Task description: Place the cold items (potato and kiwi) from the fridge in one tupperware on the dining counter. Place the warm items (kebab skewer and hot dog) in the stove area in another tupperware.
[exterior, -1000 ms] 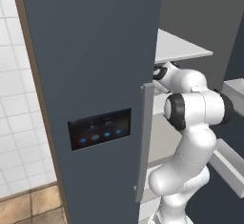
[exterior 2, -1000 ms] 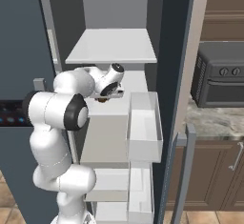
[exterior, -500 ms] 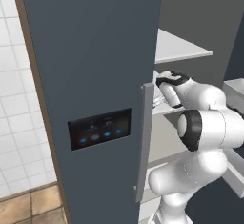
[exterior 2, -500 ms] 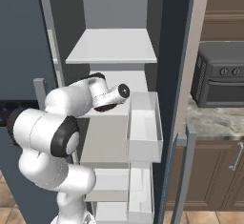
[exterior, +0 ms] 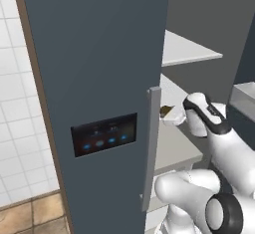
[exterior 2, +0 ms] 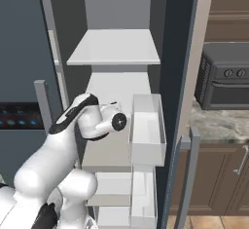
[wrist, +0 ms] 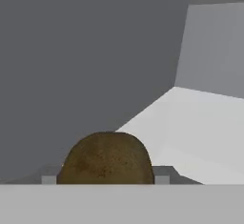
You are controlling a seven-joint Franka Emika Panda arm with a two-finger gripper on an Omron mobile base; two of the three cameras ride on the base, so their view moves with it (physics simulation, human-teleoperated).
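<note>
Two fingertips flank a brown, rough-skinned kiwi in the hand view, one pad at each side of it, so the gripper is pinching the kiwi. It sits inside the open fridge, over the middle shelf. From the left base view a bit of the brown fruit shows past the door edge, just at the hand. The grey side wall of the fridge lies close on one side of the fruit; the white shelf surface runs away open on the other side toward the back wall. Above the hand the upper shelf limits headroom. The closed fridge door with its vertical handle and dark control panel stands just beside the arm on its left. On the right, the open door carries a white bin close to the wrist, a lower bin beneath. Beyond it a stone counter holds a dark toaster oven above wooden cabinets.
</note>
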